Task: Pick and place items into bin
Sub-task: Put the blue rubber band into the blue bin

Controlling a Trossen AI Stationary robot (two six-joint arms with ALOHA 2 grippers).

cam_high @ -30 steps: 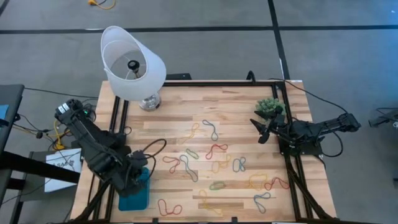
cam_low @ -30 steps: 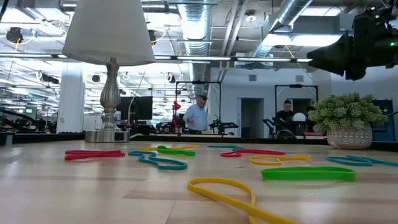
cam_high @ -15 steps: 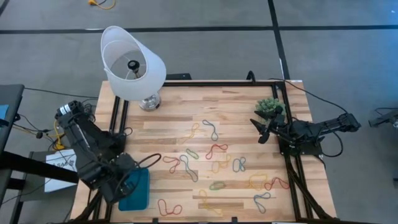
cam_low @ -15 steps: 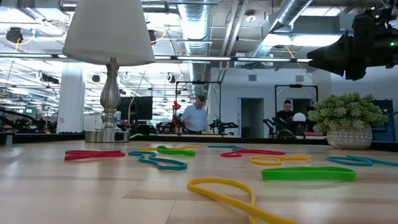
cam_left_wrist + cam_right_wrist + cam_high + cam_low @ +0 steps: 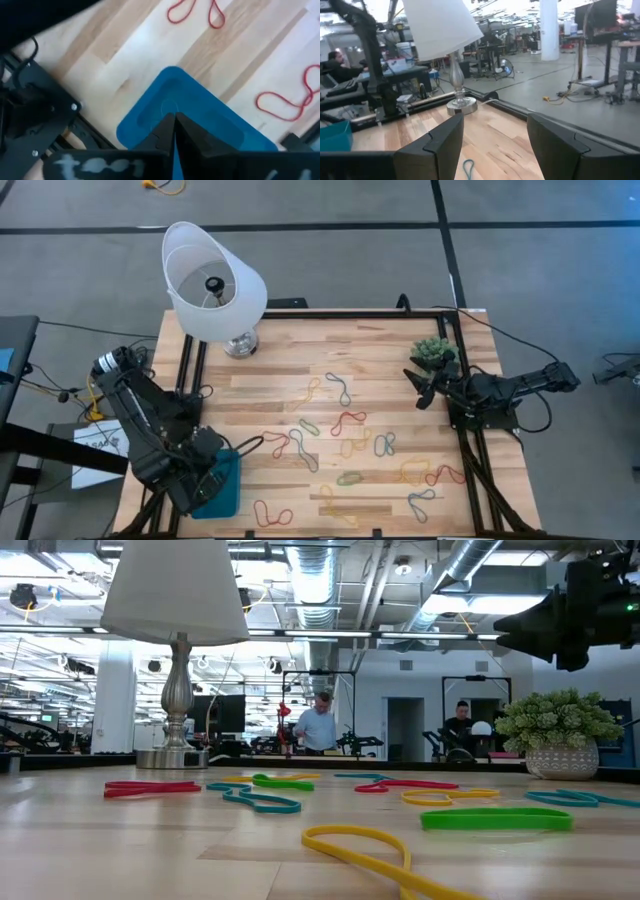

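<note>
Teal bin (image 5: pixel 200 107) under left hand (image 5: pixel 173 126) (wrist-only)

White lampshade (image 5: pixel 441 27) on silver lamp base (image 5: pixel 459 104), wooden table (image 5: pixel 490 145), blue band loop (image 5: pixel 468 169), right jaws spread wide.

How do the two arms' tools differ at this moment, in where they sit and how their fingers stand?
The left tool sits over the teal bin at the table's near left corner; the right tool hangs beside the potted plant at the right edge. The left tool's fingers are pressed together, while the right tool's fingers stand wide apart. The left tool points down at the bin; the right tool points across the table toward the lamp. Neither visibly holds a rubber band.
</note>
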